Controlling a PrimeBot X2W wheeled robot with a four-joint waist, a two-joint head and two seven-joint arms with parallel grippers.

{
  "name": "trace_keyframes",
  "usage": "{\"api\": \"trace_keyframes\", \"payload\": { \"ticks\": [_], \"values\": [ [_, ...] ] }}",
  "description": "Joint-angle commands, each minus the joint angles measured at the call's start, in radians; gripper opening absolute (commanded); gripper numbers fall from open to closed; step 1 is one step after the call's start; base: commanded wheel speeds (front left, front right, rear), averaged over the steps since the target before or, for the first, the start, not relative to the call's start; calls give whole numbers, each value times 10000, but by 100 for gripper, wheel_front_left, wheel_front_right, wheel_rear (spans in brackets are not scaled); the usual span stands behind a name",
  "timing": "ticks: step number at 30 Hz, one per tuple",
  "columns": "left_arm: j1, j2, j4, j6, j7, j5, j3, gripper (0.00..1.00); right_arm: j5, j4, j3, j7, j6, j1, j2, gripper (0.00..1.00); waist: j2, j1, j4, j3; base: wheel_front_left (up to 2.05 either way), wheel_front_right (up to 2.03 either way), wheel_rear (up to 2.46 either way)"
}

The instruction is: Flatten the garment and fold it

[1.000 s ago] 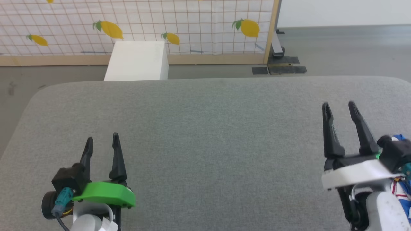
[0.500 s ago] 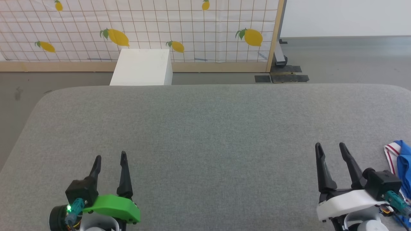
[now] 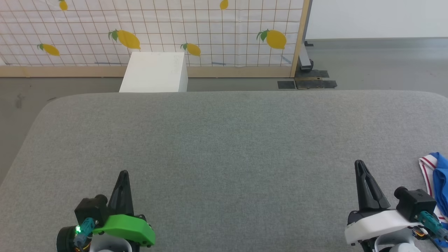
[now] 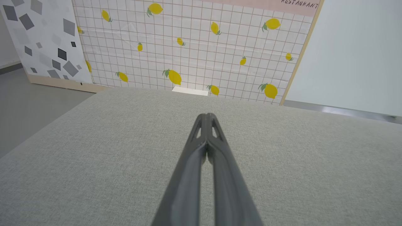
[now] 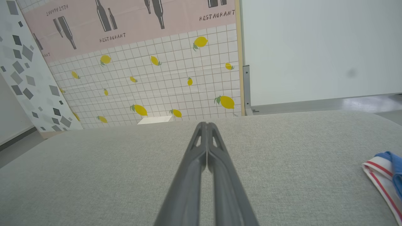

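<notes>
Grey cushion [image 3: 224,140], both grippers clenched empty

Head view: left gripper [image 3: 123,173] at 7 o'clock, right gripper [image 3: 359,163] at 5 o'clock, each pressed tip to tip, grasping nothing. The garment [image 3: 440,178] lies bunched at 4 o'clock, near the right gripper, clear of its fingers.

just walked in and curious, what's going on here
A two-armed robot is set to flatten and fold the garment, blue cloth with red-striped white trim lying at the right edge of the grey padded table. The left gripper and right gripper are both shut, holding nothing. Neither touches it.
</notes>
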Motion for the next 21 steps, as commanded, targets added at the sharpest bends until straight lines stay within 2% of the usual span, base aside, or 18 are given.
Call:
{"api": "trace_keyframes", "payload": {
  "ticks": [1, 21],
  "values": [
    [2, -8, -22, -6, 28, 31, 8, 0, -24, -20, 2, 27, 0, 0, 0, 0, 0, 1, -2, 3, 0, 0, 0],
    [29, -124, -351, -100, 458, 494, 134, 0, -379, -323, 63, 437, -3, -3, 4, 0, 0, 1, -36, 58, 0, 0, 0]
  ]
}}
